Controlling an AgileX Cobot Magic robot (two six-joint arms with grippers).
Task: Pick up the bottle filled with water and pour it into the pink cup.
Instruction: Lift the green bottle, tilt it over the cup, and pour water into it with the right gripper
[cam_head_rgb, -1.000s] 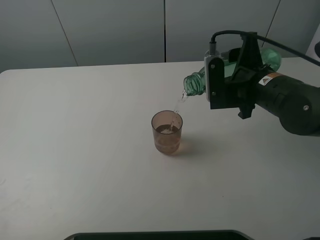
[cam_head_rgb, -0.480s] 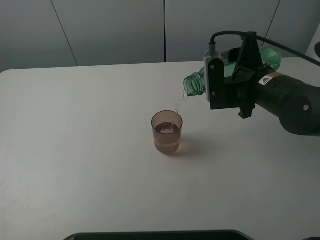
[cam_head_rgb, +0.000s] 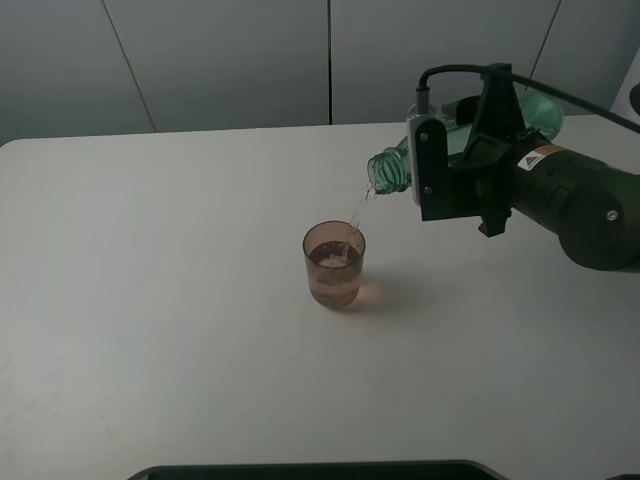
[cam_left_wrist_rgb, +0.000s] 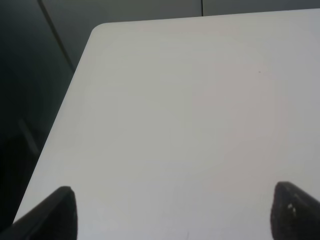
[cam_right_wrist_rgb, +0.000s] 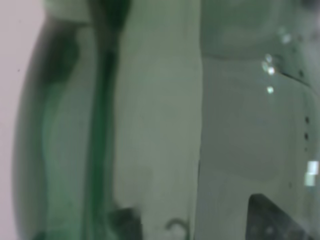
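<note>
Pouring step, near to far. Nearest, my left end effector (cam_left_wrist_rgb: 177, 215) hangs released over bare desk (cam_head_rgb: 170, 320), its two dark tips wide apart with nothing between them; it takes no part in this step. Farther in, the pink cup (cam_head_rgb: 334, 265) stands upright near the middle of the desk, partly filled. Above its rim, a thin stream of water (cam_head_rgb: 357, 212) falls from the mouth of the bottle (cam_head_rgb: 390, 170) into the cup; mouth and rim are apart. My right end effector (cam_head_rgb: 462, 150) is clenched on the bottle's body, whose green plastic fills the right wrist view. The right arm reaches in from the right, wrist rolled so the bottle lies close to horizontal, with the neck slightly down toward the cup and the base toward the far wall panels (cam_head_rgb: 220, 60).

Judgement: the pour is under way, the cup perhaps half full. The next move calls for holding the mouth over the cup, tilting further as the flow thins, then rolling the bottle upright before the cup brims.
</note>
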